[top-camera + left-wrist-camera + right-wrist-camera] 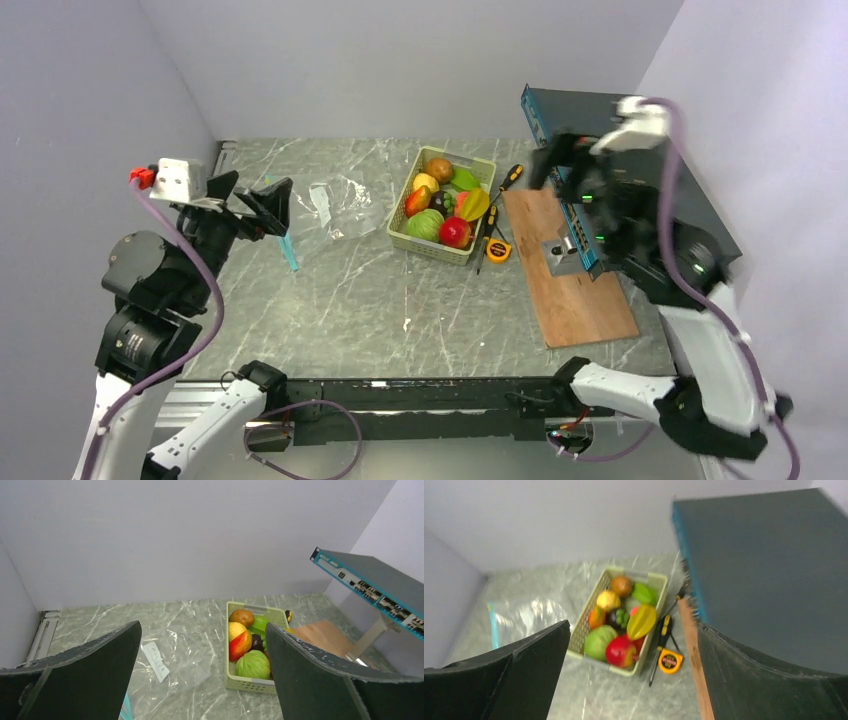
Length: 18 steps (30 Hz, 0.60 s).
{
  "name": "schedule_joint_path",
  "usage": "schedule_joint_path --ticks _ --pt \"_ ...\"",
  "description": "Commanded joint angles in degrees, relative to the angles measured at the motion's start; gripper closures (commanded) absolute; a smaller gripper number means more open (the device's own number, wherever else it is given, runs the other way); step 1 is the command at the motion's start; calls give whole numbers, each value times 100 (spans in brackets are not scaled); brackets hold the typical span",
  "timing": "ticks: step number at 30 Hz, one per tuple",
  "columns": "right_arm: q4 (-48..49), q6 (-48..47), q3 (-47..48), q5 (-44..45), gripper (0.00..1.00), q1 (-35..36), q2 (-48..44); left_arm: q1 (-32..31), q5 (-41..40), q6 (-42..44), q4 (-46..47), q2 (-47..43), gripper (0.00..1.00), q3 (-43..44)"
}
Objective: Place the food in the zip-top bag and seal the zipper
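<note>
Here, the left gripper (pixel 250 200) is hovering with its jaws spread wide, gripping nothing, just left of the zip-top bag (pixel 340 205). The bag is lying flat on the table (pixel 350 310), its zipper (pixel 289 250) along its left edge. Right of it, the food (pixel 445 200) is sitting piled in the green basket (pixel 430 250). Farther right, the right gripper (pixel 568 172) is hanging equally wide above the wooden board (pixel 575 290), holding nothing.

Glossy plastic food (pixel 446 203); crinkly clear bag (pixel 340 208); matt wood board (pixel 566 270).
</note>
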Motion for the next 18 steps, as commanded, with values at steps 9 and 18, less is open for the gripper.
schedule_joint_path --ticks 9,18 --pt "679 -1085 -91 1706 0 3327 2155 -11 -906 854 581 339 0 -704" --pt "1969 -938 -1382 300 0 3129 2670 -12 -1228 1502 1594 -244 0 -2246"
